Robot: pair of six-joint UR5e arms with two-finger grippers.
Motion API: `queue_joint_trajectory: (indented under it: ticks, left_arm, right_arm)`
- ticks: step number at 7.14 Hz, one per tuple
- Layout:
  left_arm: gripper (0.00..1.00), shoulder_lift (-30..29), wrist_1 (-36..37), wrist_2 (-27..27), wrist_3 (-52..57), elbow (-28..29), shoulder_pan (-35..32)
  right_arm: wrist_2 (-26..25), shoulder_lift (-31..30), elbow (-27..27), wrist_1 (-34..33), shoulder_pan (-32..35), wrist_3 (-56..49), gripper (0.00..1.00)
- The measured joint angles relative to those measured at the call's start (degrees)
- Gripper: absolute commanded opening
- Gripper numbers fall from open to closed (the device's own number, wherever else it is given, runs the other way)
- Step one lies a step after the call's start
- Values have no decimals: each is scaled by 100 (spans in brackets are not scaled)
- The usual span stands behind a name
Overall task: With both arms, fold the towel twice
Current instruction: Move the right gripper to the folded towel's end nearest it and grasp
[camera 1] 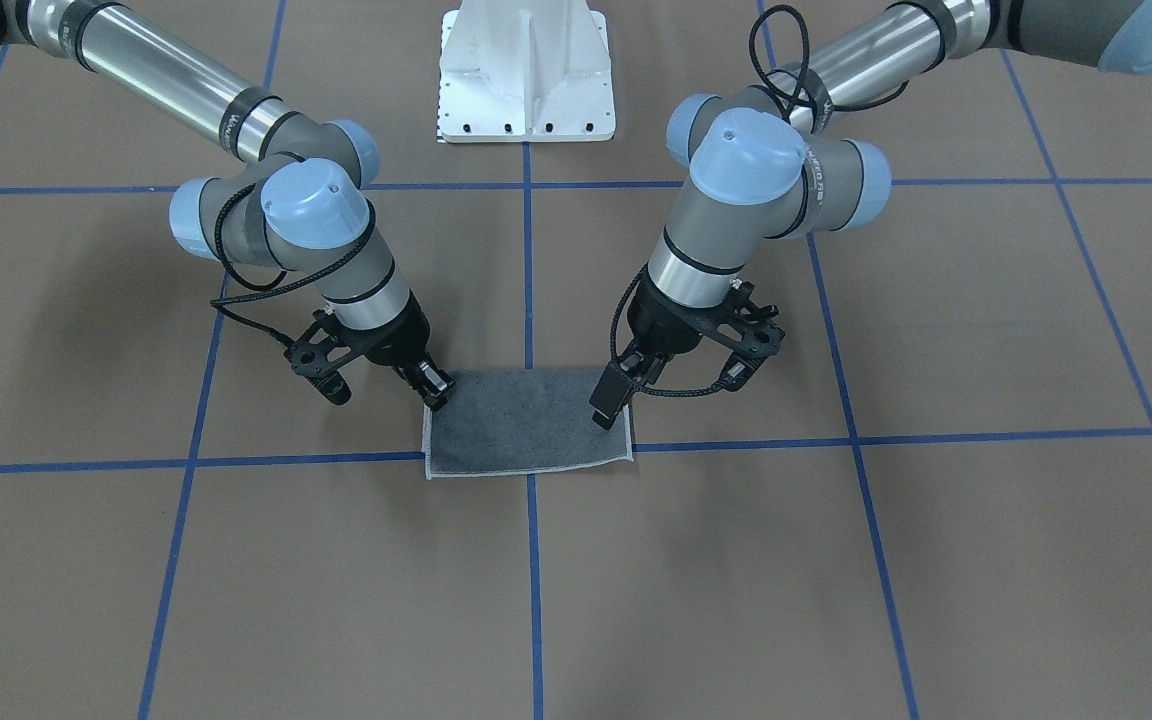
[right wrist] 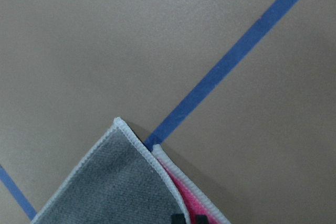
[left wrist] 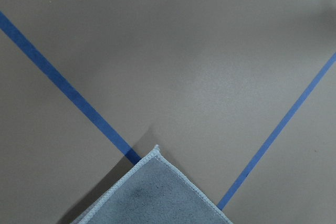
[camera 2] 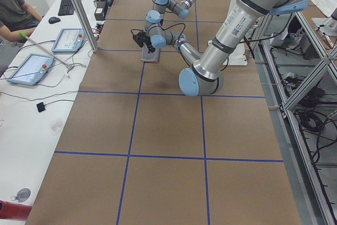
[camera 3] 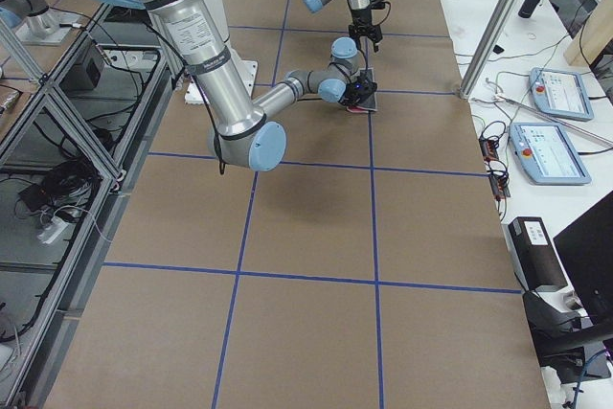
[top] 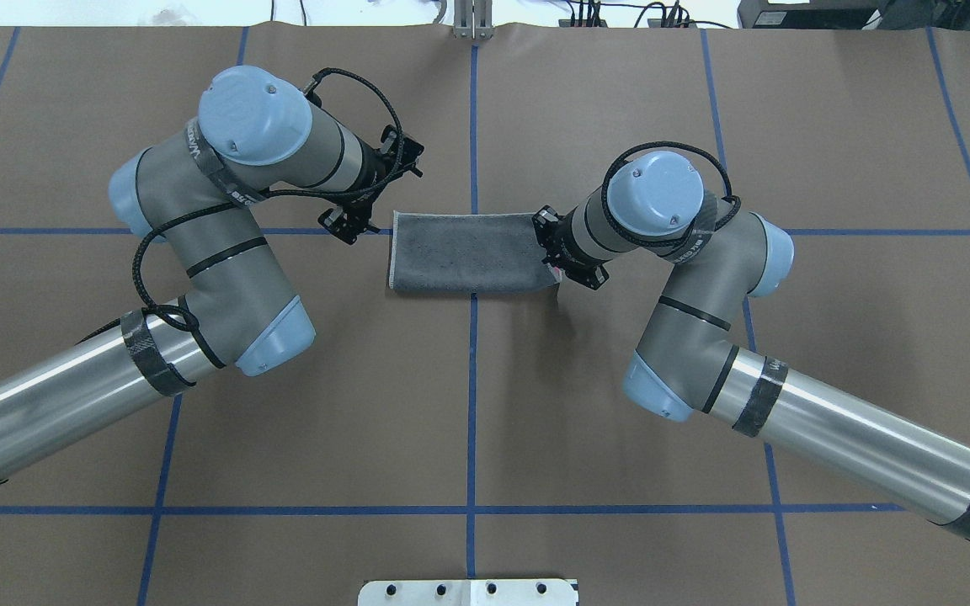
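Towel, grey side up, on table

Robotics laboratory. Evidence: left arm and right arm at a paper-covered tabletop with blue tape grid; teach pendants and keyboard on a white side bench; aluminium framing post; loose cabling; seated person.

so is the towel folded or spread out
Folded: the towel lies as a grey rectangle, and the right wrist view shows two edged layers, pink between.
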Motion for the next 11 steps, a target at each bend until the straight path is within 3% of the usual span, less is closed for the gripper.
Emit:
queue_joint_trajectory:
  ticks: [3, 4, 5, 8, 11]
  left_arm:
    - [100, 0, 39, 0, -7, -52, -1]
    - [100, 0, 41, 0, -7, -54, -1]
    - [100, 0, 41, 0, -8, -56, -2]
    - [100, 5, 38, 0, -8, -56, -2]
    - [100, 8, 41, -1, -8, -51, -2]
  right_arm:
    - [-177, -180, 691, -416, -89, 234, 16]
    - [-313, -277, 930, -526, -223, 346, 21]
    - [-459, -310, 1018, -609, -355, 395, 39]
    - [-610, -270, 850, -655, -331, 345, 64]
    - [-691, -37, 369, -623, -279, 249, 59]
